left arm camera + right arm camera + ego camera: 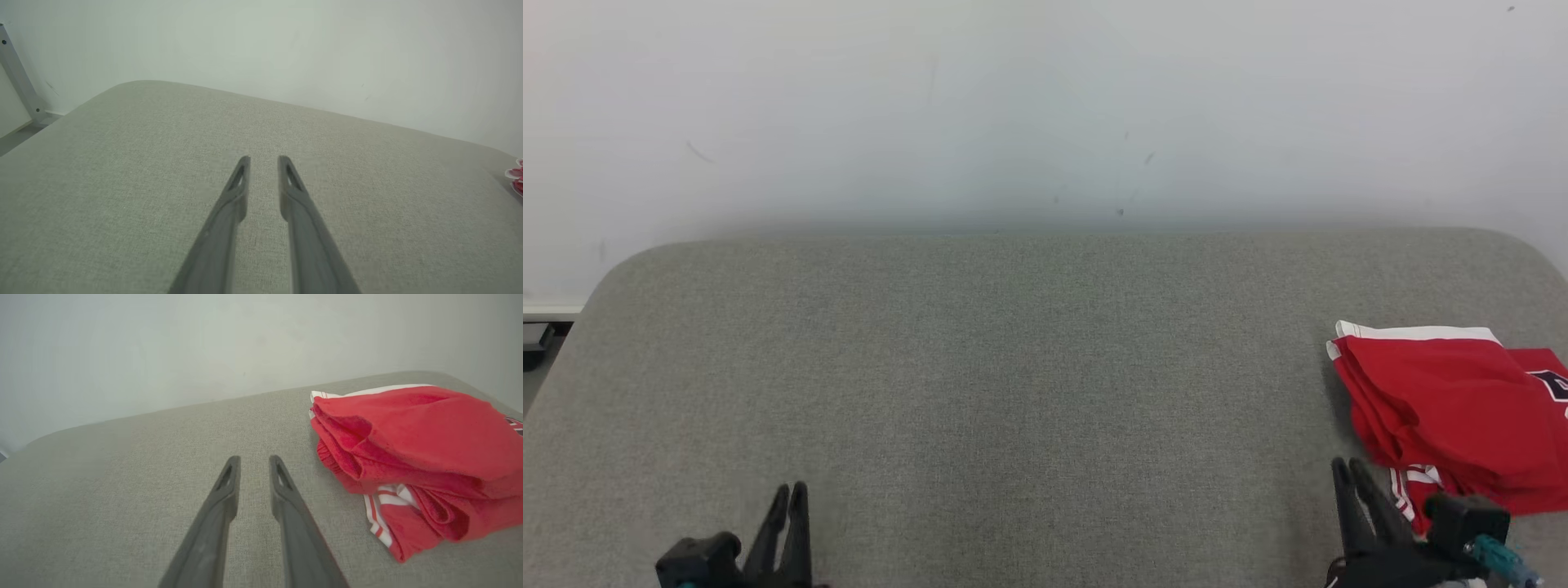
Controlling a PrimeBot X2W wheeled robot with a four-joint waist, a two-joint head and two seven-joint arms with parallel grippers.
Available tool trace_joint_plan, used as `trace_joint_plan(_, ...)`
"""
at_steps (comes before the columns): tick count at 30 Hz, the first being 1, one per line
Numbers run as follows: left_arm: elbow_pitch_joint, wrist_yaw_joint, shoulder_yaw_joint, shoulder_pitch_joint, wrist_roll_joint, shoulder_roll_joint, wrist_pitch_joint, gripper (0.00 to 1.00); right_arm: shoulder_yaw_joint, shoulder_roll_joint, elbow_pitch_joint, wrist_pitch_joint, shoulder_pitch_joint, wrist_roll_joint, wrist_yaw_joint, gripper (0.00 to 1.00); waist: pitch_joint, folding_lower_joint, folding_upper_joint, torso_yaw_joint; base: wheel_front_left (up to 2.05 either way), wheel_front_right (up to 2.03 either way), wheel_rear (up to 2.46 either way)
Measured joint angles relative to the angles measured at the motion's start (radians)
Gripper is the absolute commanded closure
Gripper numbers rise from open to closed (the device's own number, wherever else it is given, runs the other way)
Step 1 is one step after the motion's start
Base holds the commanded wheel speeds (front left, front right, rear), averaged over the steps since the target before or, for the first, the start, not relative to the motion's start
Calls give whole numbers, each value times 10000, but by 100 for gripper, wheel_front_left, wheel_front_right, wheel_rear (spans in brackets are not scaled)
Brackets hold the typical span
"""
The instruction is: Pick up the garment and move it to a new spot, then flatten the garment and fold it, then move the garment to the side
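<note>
the red garment (1445, 408) is lying in a loose folded heap on the grey fabric counter (1013, 367), showing white trim along its far edge and red-and-white striped bands at its near corner. the right hand (1347, 465) is hovering just beside the garment's near left corner, apart from the cloth, its two dark fingers standing a narrow gap apart and grasping nothing. the left hand (792, 490) is hanging well apart from the garment, off to its far left, over bare fabric; it too is released and carrying nothing.

the right wrist view is giving the closest look at the garment (408, 437): several soft layers are stacking up, with the striped band poking out from under them, to the right of the right hand (255, 459). the left wrist view is catching just a red-and-white sliver of the garment (515, 179) at its right border, well away from the left hand (264, 160), and is showing a grey metal strut (16, 73) against the wall at its left edge. the head view is taking in the pale wall (1013, 106) beyond the garment.

a dark print (1556, 384) is sitting at the garment's right edge; it is cut off by the frame and possibly part of a letter or number, not readable.
</note>
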Motion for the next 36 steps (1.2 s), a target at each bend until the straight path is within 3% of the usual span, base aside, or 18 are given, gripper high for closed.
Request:
trace_joint_plan(7,276,-98,113,284,-238,-134,119,100,-36,86,316,92,220,272,19,100,15,0,0,-14,0,0,0)
trace_joint_plan(36,374,-719,1087,175,-3973,-418,907,100,-464,132,543,773,-63,3998,339,100,145,0,0,-160,0,0,0)
